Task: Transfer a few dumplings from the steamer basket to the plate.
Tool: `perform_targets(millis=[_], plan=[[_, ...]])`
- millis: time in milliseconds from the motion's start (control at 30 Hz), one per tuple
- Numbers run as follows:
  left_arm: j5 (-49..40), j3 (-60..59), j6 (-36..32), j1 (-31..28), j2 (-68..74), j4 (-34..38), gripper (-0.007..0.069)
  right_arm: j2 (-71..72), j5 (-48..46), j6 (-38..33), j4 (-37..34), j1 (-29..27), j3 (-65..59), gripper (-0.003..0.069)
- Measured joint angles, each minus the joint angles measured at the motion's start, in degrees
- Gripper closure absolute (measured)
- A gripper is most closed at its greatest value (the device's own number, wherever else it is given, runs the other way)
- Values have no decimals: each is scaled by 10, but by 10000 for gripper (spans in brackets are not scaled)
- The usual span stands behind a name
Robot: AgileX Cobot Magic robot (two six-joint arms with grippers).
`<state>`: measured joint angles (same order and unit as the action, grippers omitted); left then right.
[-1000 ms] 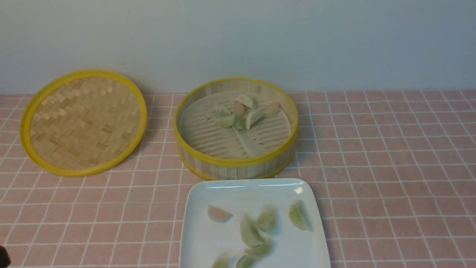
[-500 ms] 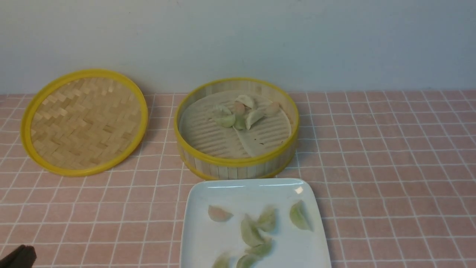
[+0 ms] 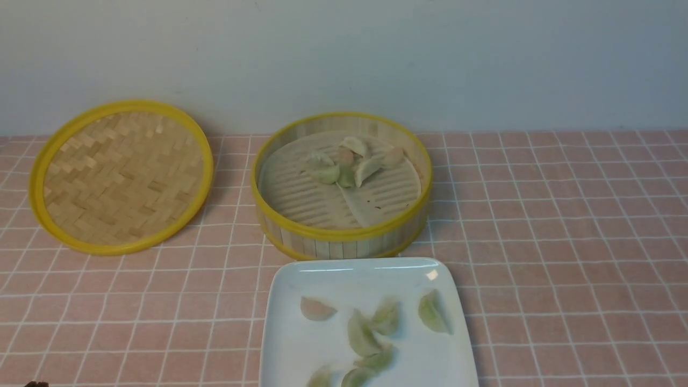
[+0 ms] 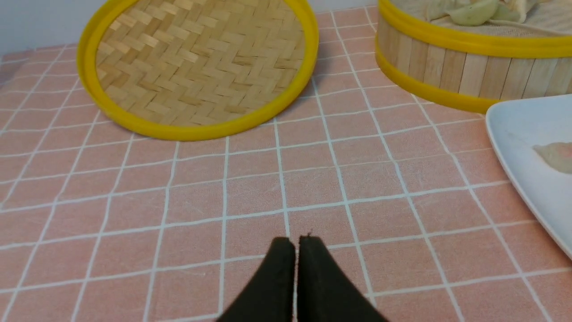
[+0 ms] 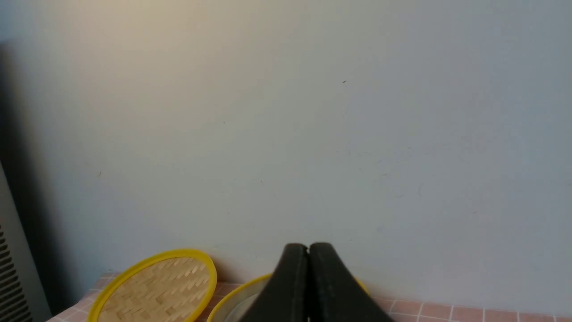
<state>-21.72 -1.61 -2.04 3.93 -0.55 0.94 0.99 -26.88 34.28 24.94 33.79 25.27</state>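
- Dumplings (image 3: 344, 161) remaining in steamer basket (image 3: 344, 236): small cluster toward the far side of the ribbed liner, touching or overlapping one another. Likely risk: a pinch into the pile takes two at once or tears a soft skin.
- Liner looks folded near the middle; could lift with a dumpling if snagged.
- Several dumplings already on plate (image 3: 285, 322), mostly near its middle and near edge, some overlapping. Task looks largely met; a further drop onto the pile may roll off the rim.
- Plate just in front of basket, nearly touching; a low carry could clip the yellow rim.
- Lid (image 3: 121, 177) tilted, propped at the wall, well left of basket; a wide swing could knock it flat.
- Left gripper (image 4: 296, 243) low over bare surface, jaws pressed together, nothing held.
- Right gripper (image 5: 308, 250) raised, facing the wall, jaws together, empty.
- Neither ready to pick without parting jaws first.
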Motion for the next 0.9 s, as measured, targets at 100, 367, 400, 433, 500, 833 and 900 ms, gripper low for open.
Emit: perform_targets(millis=[100, 367, 400, 433, 500, 833, 900], plan=[[0, 0, 0, 0, 0, 0, 631, 0, 0, 0, 1, 0, 0, 673], [0, 0, 0, -1, 0, 0, 631, 0, 0, 0, 1, 0, 0, 673], [0, 0, 0, -1, 0, 0, 631, 0, 0, 0, 1, 0, 0, 673], [0, 0, 0, -1, 0, 0, 631, 0, 0, 0, 1, 0, 0, 673], [0, 0, 0, -1, 0, 0, 631, 0, 0, 0, 1, 0, 0, 673], [0, 0, 0, -1, 0, 0, 631, 0, 21, -106, -92, 0, 0, 673], [0, 0, 0, -1, 0, 0, 631, 0, 31, -170, -152, 0, 0, 673]])
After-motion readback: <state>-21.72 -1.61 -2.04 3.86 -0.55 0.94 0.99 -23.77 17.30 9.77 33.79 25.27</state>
